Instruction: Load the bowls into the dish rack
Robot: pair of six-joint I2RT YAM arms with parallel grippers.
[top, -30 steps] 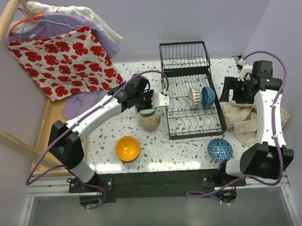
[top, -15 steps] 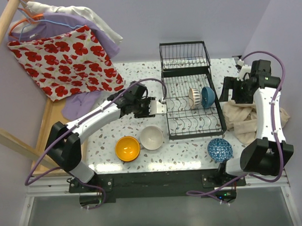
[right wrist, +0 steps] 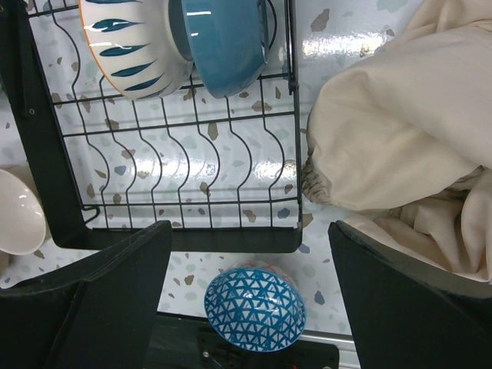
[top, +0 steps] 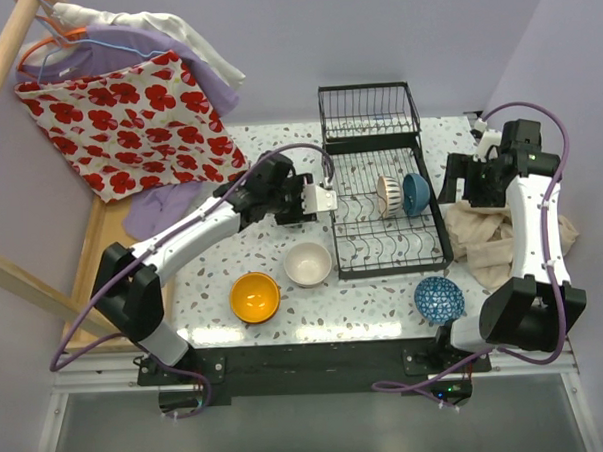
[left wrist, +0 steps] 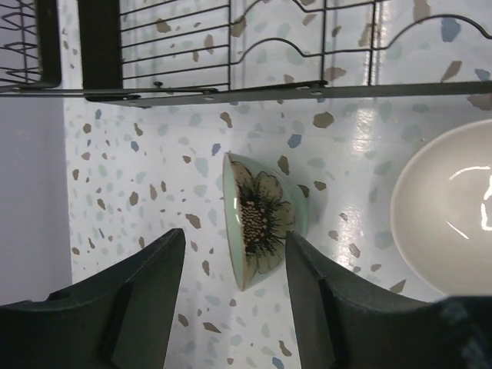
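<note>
Your left gripper [left wrist: 234, 238] hangs with its dark fingers [left wrist: 146, 300] apart, gripping nothing. Your right gripper [right wrist: 250, 227] is spread wide, likewise empty. Just past the left fingertips runs the near rail of the black wire dish rack [left wrist: 231, 90]. A crumpled cream cloth [right wrist: 400, 131] lies off to one side of the right gripper. Ahead of that gripper, two bowls stand on edge among the tines, touching: a white bowl with blue strokes [right wrist: 134, 46] and a plain blue bowl [right wrist: 227, 38]. Outside the rack, a cream bowl [left wrist: 446, 207] sits upright to one side of the left gripper. An orange-yellow bowl [top: 255, 297] rests beside it. A blue-and-white triangle-patterned bowl [right wrist: 255, 307] shows between the right fingers. Smallest, a pale green bowl with a dark flower [left wrist: 265, 219] lies tipped on its side on the speckled table [left wrist: 138, 169], in line with the left gripper's gap. Only the left wrist view shows it; from above, the gripper hides it.
</note>
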